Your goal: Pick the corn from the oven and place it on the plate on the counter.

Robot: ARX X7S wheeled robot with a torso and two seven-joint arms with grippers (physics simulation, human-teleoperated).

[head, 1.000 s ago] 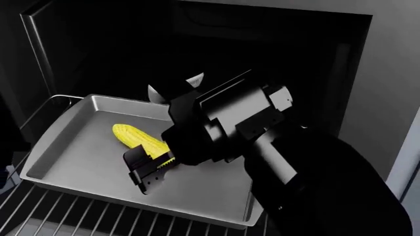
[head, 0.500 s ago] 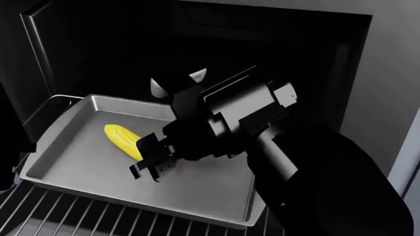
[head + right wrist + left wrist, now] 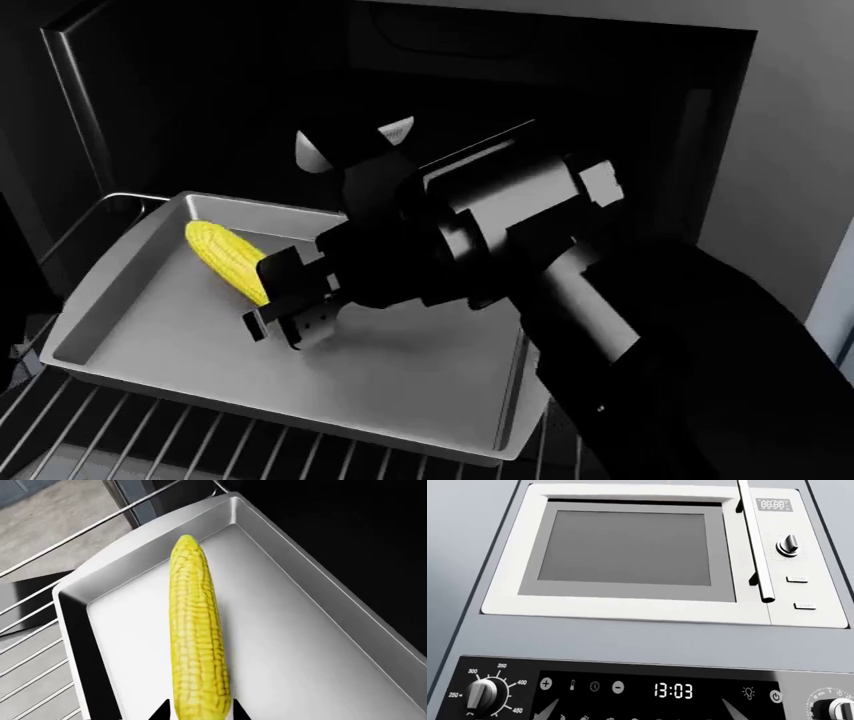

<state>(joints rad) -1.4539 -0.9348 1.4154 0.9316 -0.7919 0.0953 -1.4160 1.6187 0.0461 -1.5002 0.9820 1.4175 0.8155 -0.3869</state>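
The yellow corn (image 3: pixel 224 258) hangs over the grey baking tray (image 3: pixel 400 385) inside the black oven (image 3: pixel 561 70), its tapered end pointing to the tray's far left corner. My right gripper (image 3: pixel 278 300) is shut on the cob's thick end. In the right wrist view the corn (image 3: pixel 197 630) runs lengthwise away from my right gripper (image 3: pixel 198 715), whose dark fingertips press on both sides of it. My left gripper (image 3: pixel 640 715) is open, its two grey tips far apart in front of the oven's control panel (image 3: pixel 674 690). The plate and the counter are out of view.
The tray rests on a pulled-out wire rack (image 3: pixel 120 440). The oven's dark frame (image 3: pixel 80 110) stands at the left. A white microwave (image 3: pixel 627 550) sits above the control panel, with its bar handle (image 3: pixel 754 540).
My right gripper has moved toward the tray's far left with the corn in it. The cob has swung round and now points more steeply at the far left corner.
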